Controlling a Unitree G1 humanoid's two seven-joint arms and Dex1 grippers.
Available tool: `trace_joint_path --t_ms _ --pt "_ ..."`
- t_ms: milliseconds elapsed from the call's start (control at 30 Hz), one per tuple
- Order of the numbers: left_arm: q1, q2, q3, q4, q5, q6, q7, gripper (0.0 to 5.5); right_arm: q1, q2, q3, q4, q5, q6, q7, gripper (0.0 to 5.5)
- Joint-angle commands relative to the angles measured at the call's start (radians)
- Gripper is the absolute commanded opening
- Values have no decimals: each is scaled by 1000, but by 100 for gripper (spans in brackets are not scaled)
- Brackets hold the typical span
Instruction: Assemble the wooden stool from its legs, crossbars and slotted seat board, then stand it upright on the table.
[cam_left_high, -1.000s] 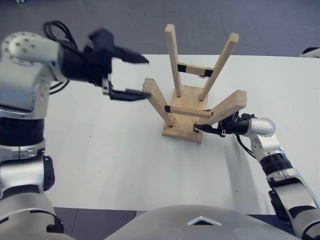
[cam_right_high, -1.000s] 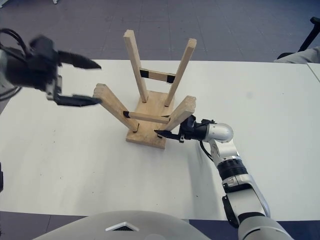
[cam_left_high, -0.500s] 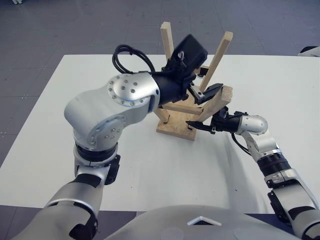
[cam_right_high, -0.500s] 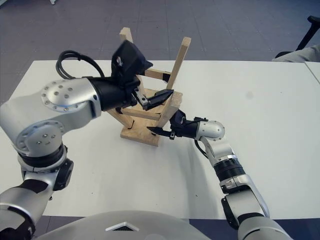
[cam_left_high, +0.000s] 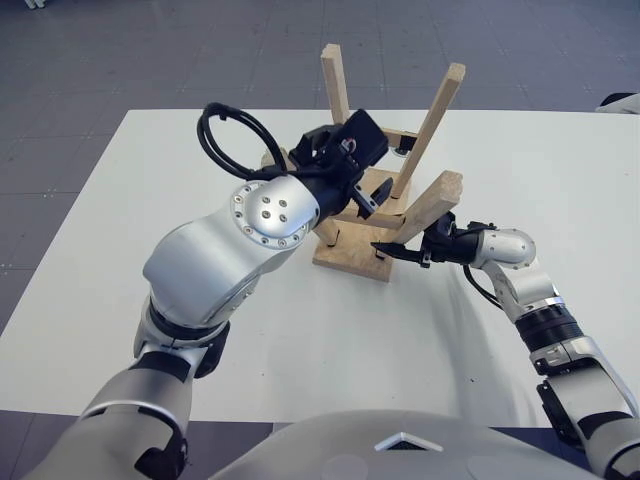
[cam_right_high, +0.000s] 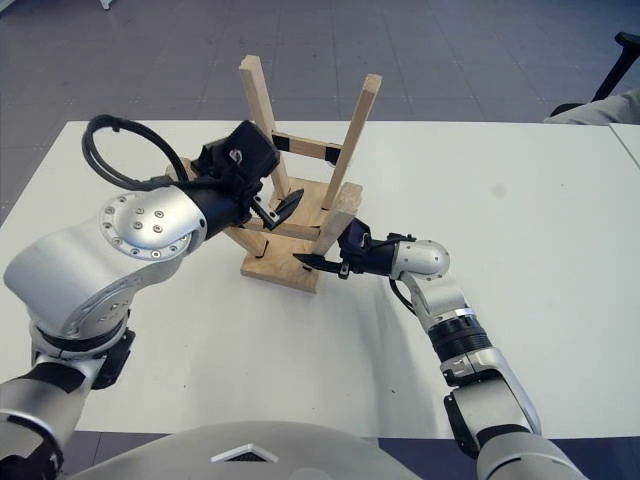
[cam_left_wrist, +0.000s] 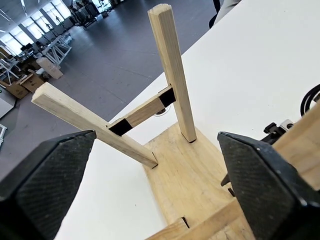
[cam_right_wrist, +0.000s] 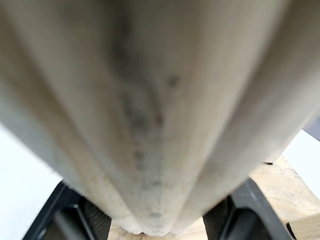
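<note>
The wooden stool stands upside down, its slotted seat board (cam_left_high: 350, 262) flat on the white table (cam_left_high: 235, 335) and its legs pointing up. The two far legs (cam_left_wrist: 172, 70) are joined by a crossbar (cam_right_high: 305, 148). My left gripper (cam_left_high: 368, 190) is open, reaching in from the left over the near crossbar between the near legs; its fingers (cam_left_wrist: 45, 185) stand wide apart. My right gripper (cam_left_high: 395, 250) is shut on the near-right leg (cam_left_high: 430, 205) low down by the seat board, with that leg (cam_right_wrist: 150, 100) pressed between its pads.
The stool is near the table's far edge (cam_left_high: 540, 112), with grey floor beyond. Bare tabletop lies to the left (cam_left_high: 100, 250), to the right (cam_left_high: 590, 200) and in front of the stool. My left arm's elbow (cam_left_high: 265, 215) hangs over the table just left of the stool.
My left arm swung from left of the stool across onto it, then drew back slightly to the near crossbar, still open. The right gripper kept its hold. The head camera hardly shifted.
</note>
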Motion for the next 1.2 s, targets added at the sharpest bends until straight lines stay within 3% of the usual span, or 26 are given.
trace_joint_path --t_ms 33,233,367,533,600,733,800,867,900,1000,1133,1200 --pt "51 -70 67 -17 9 30 -9 379 91 -36 103 61 -160 107 21 204" --pt "64 -106 55 -3 77 -60 31 280 95 -35 105 54 -158 114 20 204" --pt "-55 -56 57 11 185 -185 63 280 93 -40 104 52 -156 117 25 204" --pt "127 166 -341 11 124 -102 -89 280 90 -44 109 48 -154 120 34 204" --pt "147 174 -372 0 113 -93 -116 280 89 -48 109 45 -152 123 38 204" --pt "158 144 -330 11 138 -134 -106 280 91 -54 111 41 -151 129 38 204" --pt "134 73 -241 6 140 -241 -105 280 88 -56 118 45 -161 137 34 204" --pt "88 -68 -55 7 83 -267 -115 280 76 -71 141 64 -200 154 29 204" --pt "62 -81 1 16 76 -270 -119 280 67 -89 166 76 -230 189 32 204" --pt "52 -57 52 42 94 -268 -122 280 46 -175 268 106 -332 268 103 204" --pt "45 -89 89 25 91 -250 -105 280 37 -219 307 109 -321 294 158 204" --pt "-53 -160 240 22 56 -238 -88 280 45 -239 318 108 -314 296 175 204"
